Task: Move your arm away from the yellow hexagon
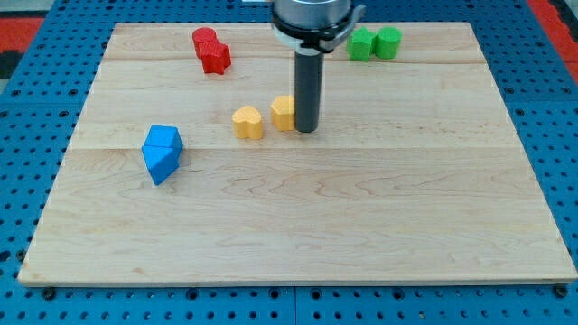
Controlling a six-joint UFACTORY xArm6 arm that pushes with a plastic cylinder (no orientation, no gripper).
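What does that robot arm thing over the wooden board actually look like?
Only its lower end shows: a wide, rounded dark housing with a pale silver band at the view's top, narrowing into a straight dark cylindrical rod. My tip is blunt and plain. No cables, markings or fingers are visible.

My tip hides the yellow hexagon's right side.

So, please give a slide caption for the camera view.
My tip touching the yellow hexagon's right side.
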